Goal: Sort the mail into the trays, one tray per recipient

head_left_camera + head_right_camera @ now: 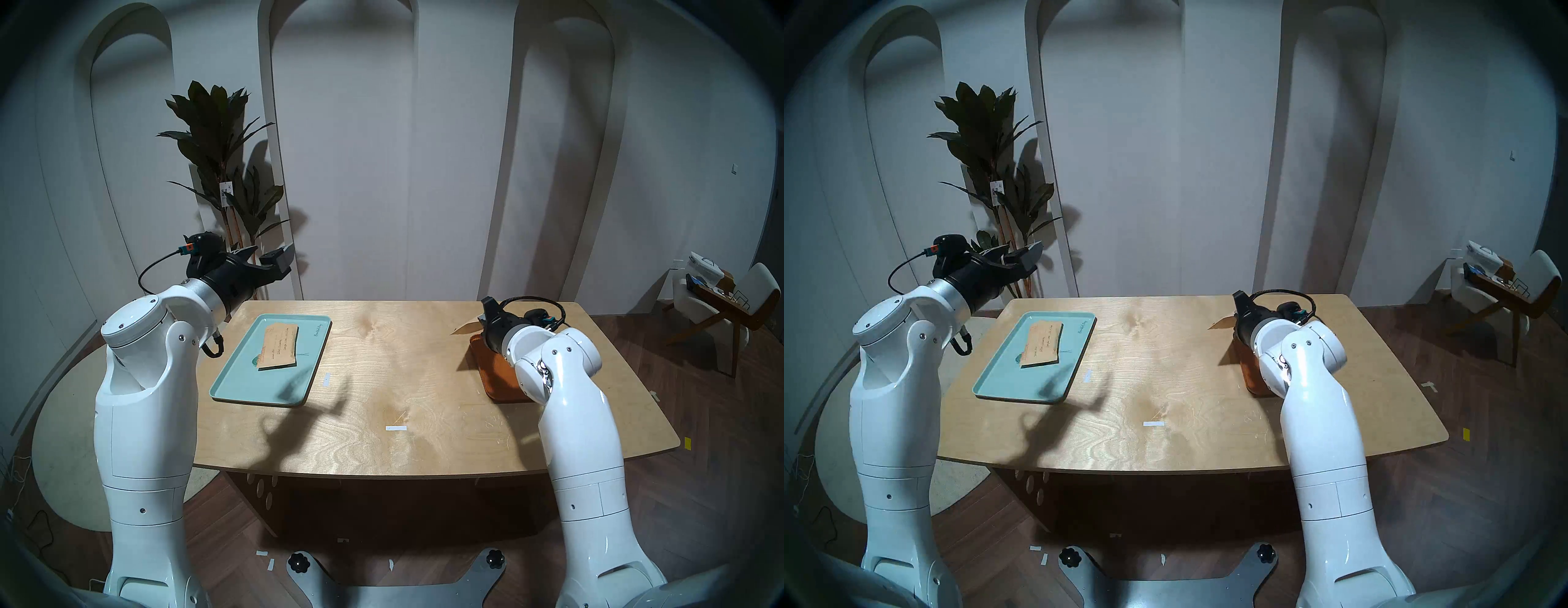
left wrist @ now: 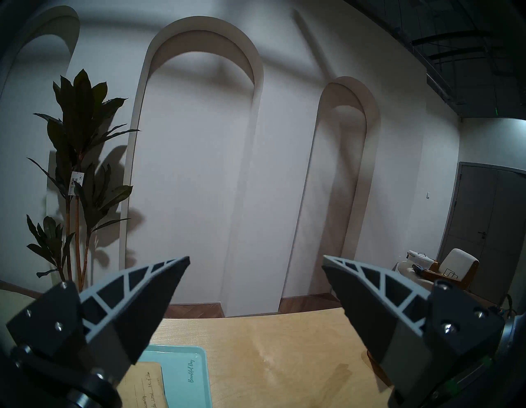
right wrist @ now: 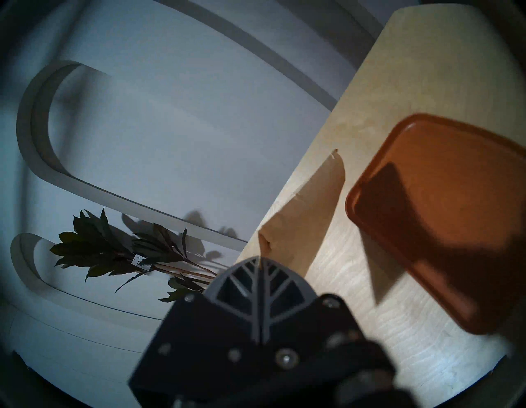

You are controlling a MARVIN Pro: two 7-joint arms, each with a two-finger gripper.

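A tan envelope (image 1: 280, 347) with handwritten lines lies flat in the mint-green tray (image 1: 237, 373) at the table's left; both also show in the left wrist view, the envelope (image 2: 142, 387) on the tray (image 2: 185, 379). My left gripper (image 1: 271, 259) is open and empty, raised high above the table. My right gripper (image 3: 259, 257) is shut on the edge of a second tan envelope (image 3: 307, 216). It holds the envelope in the air beside the far left corner of the empty orange-brown tray (image 3: 455, 213). From the head, the envelope (image 1: 466, 327) sticks out left of the right gripper (image 1: 485, 314).
Two small white tape strips (image 1: 326, 379) (image 1: 395, 428) lie on the wooden table (image 1: 403, 361). A tall potted plant (image 1: 216, 140) stands behind the table's far left corner. A chair (image 1: 721, 310) with clutter stands far right.
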